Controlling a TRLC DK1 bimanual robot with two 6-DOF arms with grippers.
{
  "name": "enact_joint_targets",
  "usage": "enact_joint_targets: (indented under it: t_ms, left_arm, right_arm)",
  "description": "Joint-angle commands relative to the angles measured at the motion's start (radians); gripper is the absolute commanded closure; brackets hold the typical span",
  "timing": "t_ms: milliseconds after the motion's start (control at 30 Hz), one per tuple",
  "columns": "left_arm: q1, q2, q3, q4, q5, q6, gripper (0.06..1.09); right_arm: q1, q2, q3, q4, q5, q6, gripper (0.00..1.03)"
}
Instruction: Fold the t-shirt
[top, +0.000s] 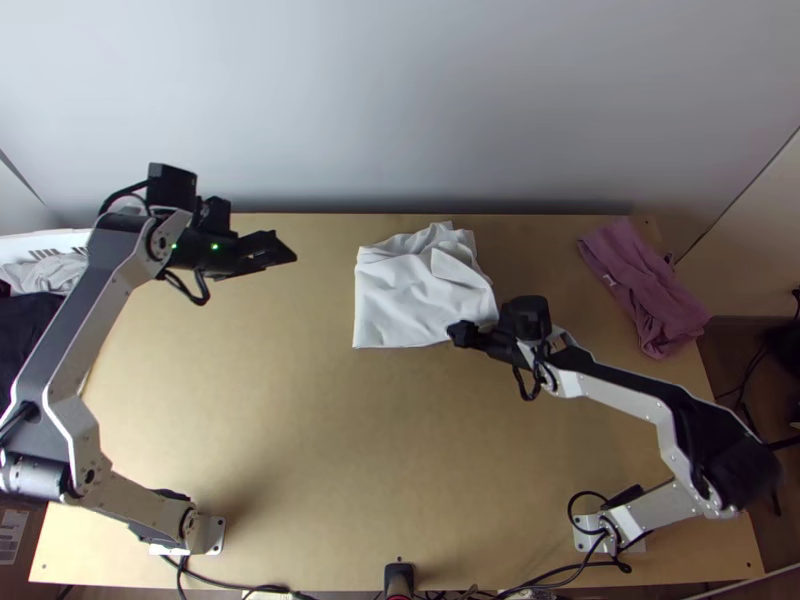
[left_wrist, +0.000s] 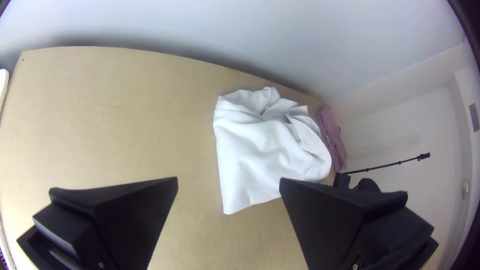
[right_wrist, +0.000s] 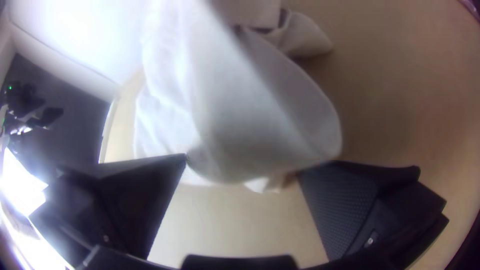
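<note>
The white t-shirt (top: 415, 295) lies as a compact bundle at the table's back middle, its left part fairly flat, its back and right parts bunched. My left gripper (top: 290, 252) is open over the back left of the table, apart from the cloth. In the left wrist view, bare table lies between the fingers of my left gripper (left_wrist: 227, 182), with the t-shirt (left_wrist: 265, 145) farther off. My right gripper (top: 460, 333) is at the t-shirt's front right corner. In the right wrist view, my right gripper (right_wrist: 245, 162) stands open with a raised fold of the t-shirt (right_wrist: 240, 115) at its fingertips.
A folded mauve cloth (top: 645, 285) lies at the table's back right. White and dark cloths (top: 40, 275) are beside the table at the far left. The wall (top: 400, 110) rises behind the table's back edge. Cables (top: 560, 575) run along the near edge.
</note>
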Motion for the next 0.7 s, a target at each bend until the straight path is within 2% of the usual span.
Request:
enact_joint_targets:
  t_ms: [0, 267, 433, 467, 533, 567, 633, 667]
  left_arm:
    - [0.038, -0.096, -0.085, 0.006, 0.005, -0.001, 0.10]
    - [0.040, -0.134, -0.155, 0.053, 0.013, -0.020, 0.10]
    - [0.061, -0.134, -0.166, 0.062, 0.014, -0.017, 0.10]
    - [0.064, -0.133, -0.171, 0.064, 0.014, -0.015, 0.10]
    - [0.073, -0.133, -0.184, 0.070, 0.014, -0.014, 0.10]
    - [0.075, -0.131, -0.189, 0.072, 0.014, -0.014, 0.10]
    - [0.083, -0.128, -0.201, 0.073, 0.014, -0.010, 0.10]
    - [0.087, -0.128, -0.206, 0.075, 0.014, -0.010, 0.10]
  right_arm:
    - [-0.033, 0.136, 0.125, 0.033, 0.015, 0.064, 0.04]
    - [-0.039, 0.317, 0.352, 0.001, 0.015, 0.108, 0.04]
    - [-0.023, 0.432, 0.579, -0.220, 0.014, 0.061, 0.04]
    - [-0.017, 0.449, 0.617, -0.274, 0.012, 0.045, 0.09]
    - [-0.008, 0.463, 0.652, -0.315, 0.017, 0.031, 0.28]
    - [-0.007, 0.461, 0.654, -0.318, 0.018, 0.018, 0.45]
    - [-0.002, 0.450, 0.655, -0.317, 0.050, -0.021, 0.96]
    - [0.001, 0.446, 0.652, -0.317, 0.058, -0.039, 0.97]
